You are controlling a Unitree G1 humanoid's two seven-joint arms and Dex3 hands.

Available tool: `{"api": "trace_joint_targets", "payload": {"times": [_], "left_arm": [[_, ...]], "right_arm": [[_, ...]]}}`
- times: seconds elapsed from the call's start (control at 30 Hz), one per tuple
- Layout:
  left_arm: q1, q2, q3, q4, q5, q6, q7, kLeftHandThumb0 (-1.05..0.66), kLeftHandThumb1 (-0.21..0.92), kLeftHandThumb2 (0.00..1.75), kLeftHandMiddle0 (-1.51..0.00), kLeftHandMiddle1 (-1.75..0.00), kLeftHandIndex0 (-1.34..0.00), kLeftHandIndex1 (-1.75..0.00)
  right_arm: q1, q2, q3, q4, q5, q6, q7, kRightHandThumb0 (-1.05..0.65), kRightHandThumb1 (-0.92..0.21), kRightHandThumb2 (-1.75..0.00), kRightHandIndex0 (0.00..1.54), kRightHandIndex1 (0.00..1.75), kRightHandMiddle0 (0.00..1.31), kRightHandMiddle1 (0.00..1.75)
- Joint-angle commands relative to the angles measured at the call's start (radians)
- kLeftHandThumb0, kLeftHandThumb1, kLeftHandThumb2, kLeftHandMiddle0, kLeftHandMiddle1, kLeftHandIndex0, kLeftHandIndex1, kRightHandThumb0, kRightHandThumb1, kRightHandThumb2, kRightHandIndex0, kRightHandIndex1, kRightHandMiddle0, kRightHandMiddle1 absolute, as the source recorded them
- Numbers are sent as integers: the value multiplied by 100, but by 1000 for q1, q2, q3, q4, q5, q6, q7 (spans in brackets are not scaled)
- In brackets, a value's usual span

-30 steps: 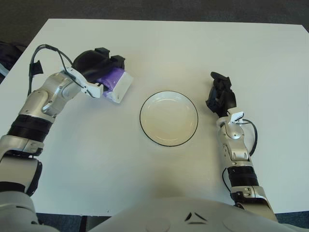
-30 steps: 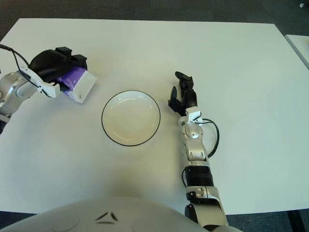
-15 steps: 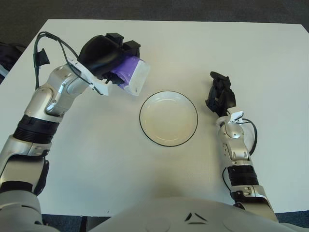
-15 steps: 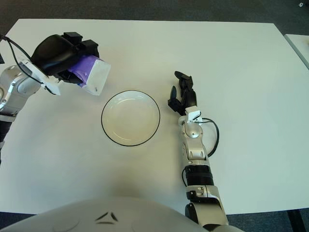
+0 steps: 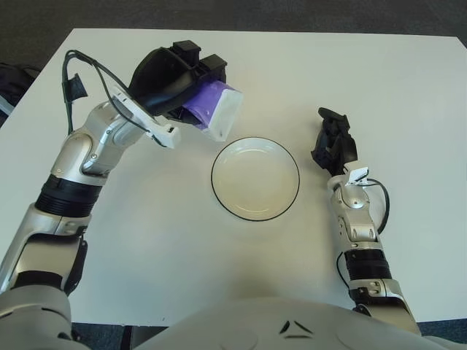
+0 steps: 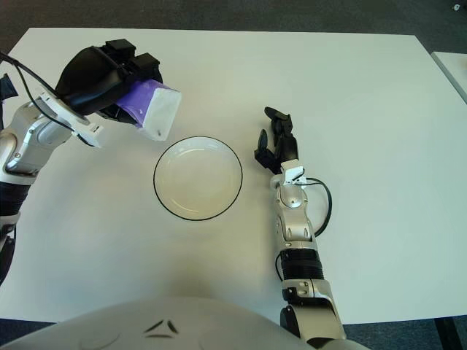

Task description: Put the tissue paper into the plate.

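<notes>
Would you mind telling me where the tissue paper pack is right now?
The tissue paper pack is held in the left robot hand, raised on the robot's left, just up-left of the plate and not yet over it.

A large white table (image 5: 219, 277) fills most of the view; its surface is plain and evenly lit, with only soft shadows. Beyond its far edge and along the left side lies a dark grey carpet floor (image 5: 241, 13). At the right edge, a corner of another white table (image 6: 454, 69) shows.
</notes>
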Motion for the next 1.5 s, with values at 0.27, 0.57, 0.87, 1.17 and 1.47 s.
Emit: {"api": "trace_joint_targets", "payload": {"times": [0.27, 0.57, 0.87, 1.17, 1.47], "left_arm": [[-21, -78, -96, -118, -177, -36, -212, -50, 24, 141, -125, -175, -67, -175], [-64, -77, -132, -164, -338, 2, -472, -48, 28, 136, -123, -175, -64, -175], [-29, -110, -175, -162, -302, -89, -479, -47, 31, 133, -121, -175, -61, -175], [39, -145, -224, -183, -420, -18, -572, -47, 32, 131, -121, -175, -60, -175], [78, -162, -205, -196, -425, 12, -587, -47, 33, 130, -120, -175, -60, -175]], "right_arm": [[109, 13, 6, 138, -9, 125, -13, -66, -92, -91, 29, 31, 0, 87], [106, 17, 20, 125, -31, 151, -43, -68, -92, -92, 29, 32, 0, 90], [113, 38, 23, 106, -49, 169, -87, -67, -92, -91, 29, 35, 0, 92], [100, 49, 11, 143, -36, 154, -102, -64, -92, -92, 28, 36, 0, 92], [69, 27, 4, 244, -33, 59, -84, -65, -92, -93, 26, 38, 0, 95]]}}
